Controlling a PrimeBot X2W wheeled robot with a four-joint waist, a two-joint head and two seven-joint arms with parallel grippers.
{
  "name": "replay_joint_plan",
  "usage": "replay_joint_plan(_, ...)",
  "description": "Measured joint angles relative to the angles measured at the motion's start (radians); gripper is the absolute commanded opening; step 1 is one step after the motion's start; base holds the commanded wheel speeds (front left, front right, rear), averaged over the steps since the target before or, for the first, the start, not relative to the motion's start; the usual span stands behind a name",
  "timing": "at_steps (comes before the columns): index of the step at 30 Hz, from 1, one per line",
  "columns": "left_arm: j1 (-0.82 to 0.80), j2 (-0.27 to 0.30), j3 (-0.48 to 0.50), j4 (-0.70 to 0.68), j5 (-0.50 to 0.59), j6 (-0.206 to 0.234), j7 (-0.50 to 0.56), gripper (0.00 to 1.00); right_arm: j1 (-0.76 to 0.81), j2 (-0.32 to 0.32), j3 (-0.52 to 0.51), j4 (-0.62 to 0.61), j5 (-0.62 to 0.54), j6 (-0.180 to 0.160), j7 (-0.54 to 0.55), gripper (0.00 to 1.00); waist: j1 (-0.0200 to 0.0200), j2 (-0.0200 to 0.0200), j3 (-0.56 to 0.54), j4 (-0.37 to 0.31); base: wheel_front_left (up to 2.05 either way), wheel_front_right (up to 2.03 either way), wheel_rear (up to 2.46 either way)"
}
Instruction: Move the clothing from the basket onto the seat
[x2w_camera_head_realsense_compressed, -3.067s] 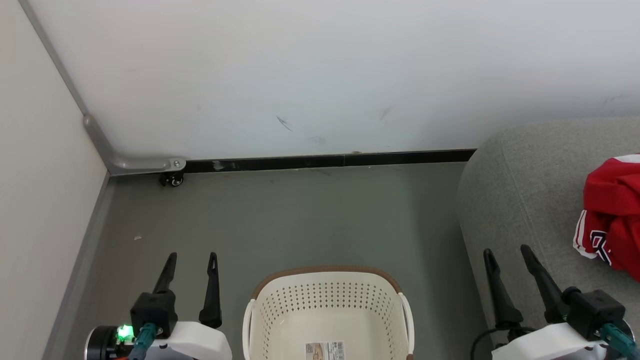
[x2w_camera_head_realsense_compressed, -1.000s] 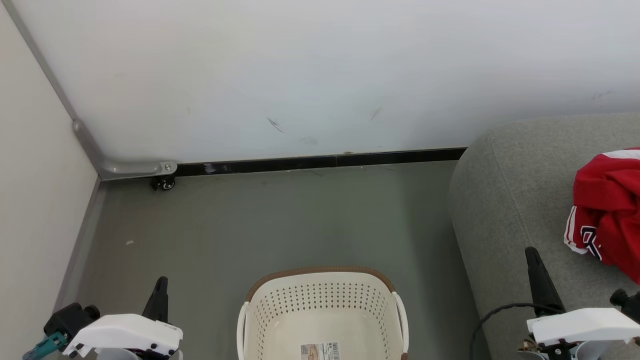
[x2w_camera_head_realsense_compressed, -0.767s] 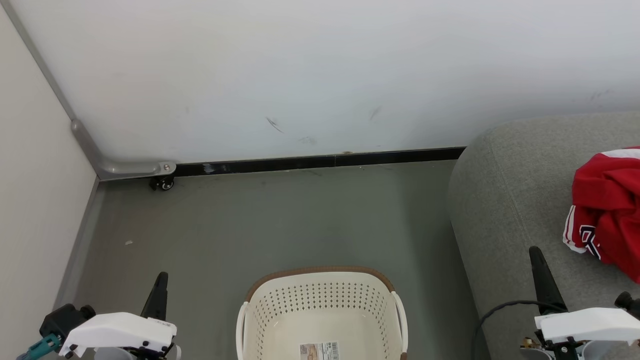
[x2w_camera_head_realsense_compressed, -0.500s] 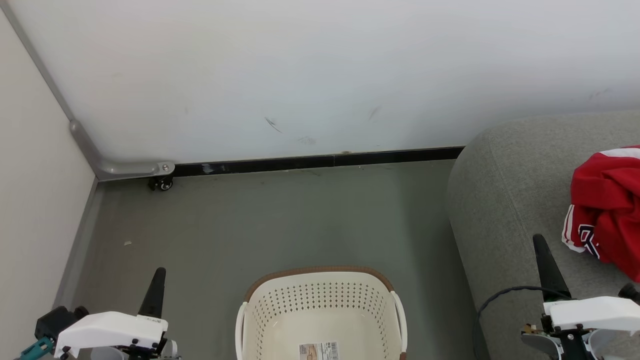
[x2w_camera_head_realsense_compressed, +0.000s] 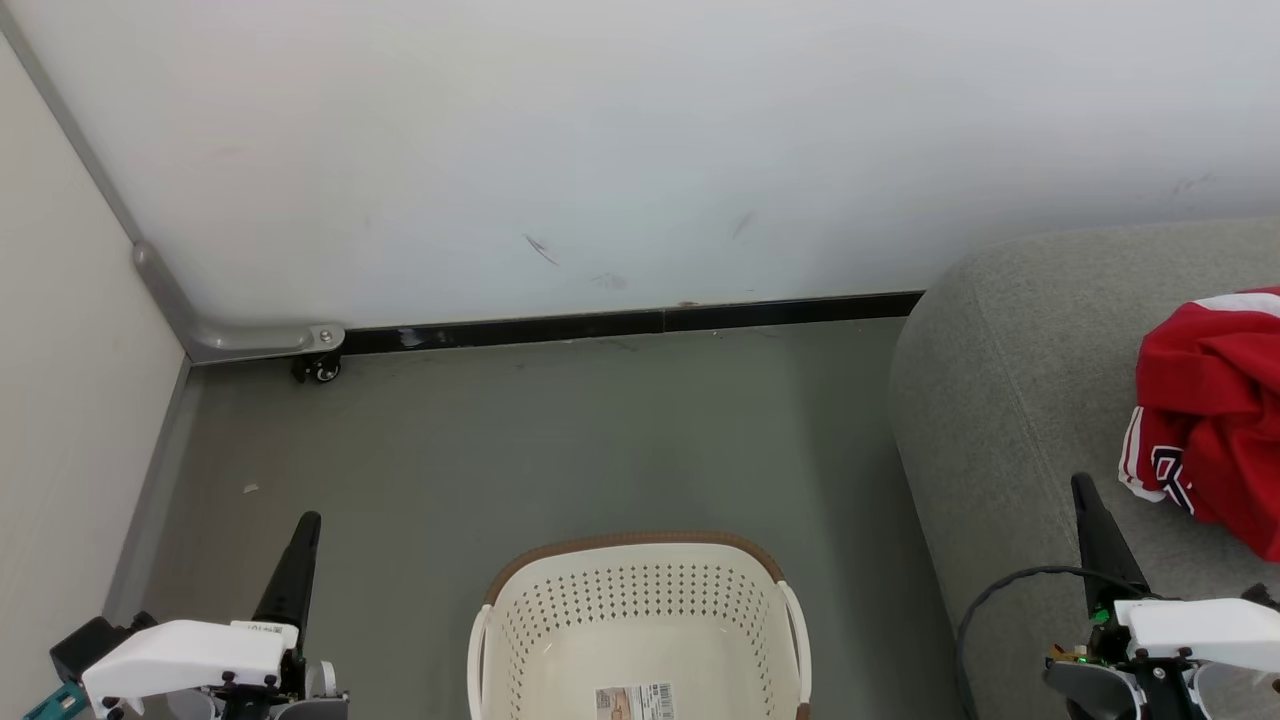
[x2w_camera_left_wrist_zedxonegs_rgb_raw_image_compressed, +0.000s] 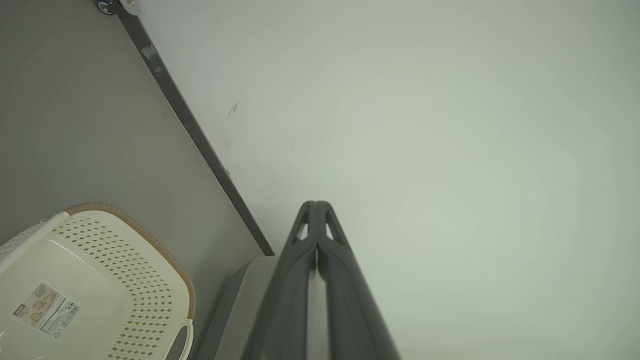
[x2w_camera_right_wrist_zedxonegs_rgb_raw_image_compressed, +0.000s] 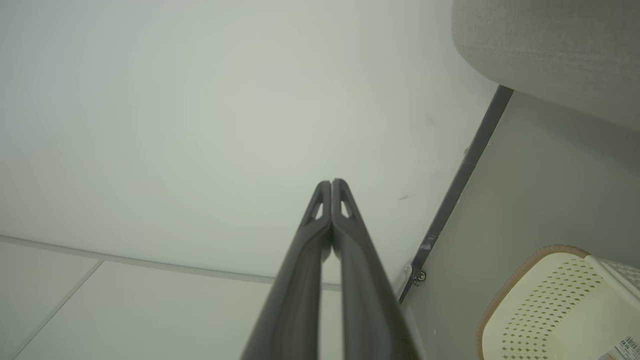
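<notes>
The basket (x2w_camera_head_realsense_compressed: 640, 590) stands on the floor (x2w_camera_head_realsense_compressed: 560, 440) in the lower middle of the head view. Its perforated walls and bare bottom show nothing red inside, only a barcode label (x2w_camera_head_realsense_compressed: 640, 700), though its near end is cut off by the frame. The clothing (x2w_camera_head_realsense_compressed: 1210, 400) lies as a crumpled red heap on the seat (x2w_camera_head_realsense_compressed: 1010, 400) at the far right. It sits well in from the seat's rounded left edge and runs off the picture's right side. I cannot tell whether the heap is one piece or two.

The left claw (x2w_camera_head_realsense_compressed: 305, 525) hangs over the floor to the left of the basket, and its wrist view shows the two fingers pressed together on nothing. The right claw (x2w_camera_head_realsense_compressed: 1083, 492) is over the seat's near part, also closed and empty, its fingers pointing toward the wall (x2w_camera_head_realsense_compressed: 600, 150).

The heap lies ahead and to the right of the right claw, near it but not touching. Its longer side runs roughly from far to near. The right arm is much the nearer one, with the basket between the left claw and the seat. Judging by the empty basket, the move is not yet done, and any tidying would fall to the right arm.
</notes>
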Motion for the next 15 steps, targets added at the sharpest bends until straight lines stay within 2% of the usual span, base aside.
replay_joint_plan(15, 0.0, -0.014, 0.036, -0.047, -0.209, -0.026, 0.039, 0.0, -0.038, -0.002, -0.022, 0.006, 0.212, 0.0, 0.034, 0.0, -0.0001, 0.0, 0.001, -0.006, 0.0, 0.0, 0.0)
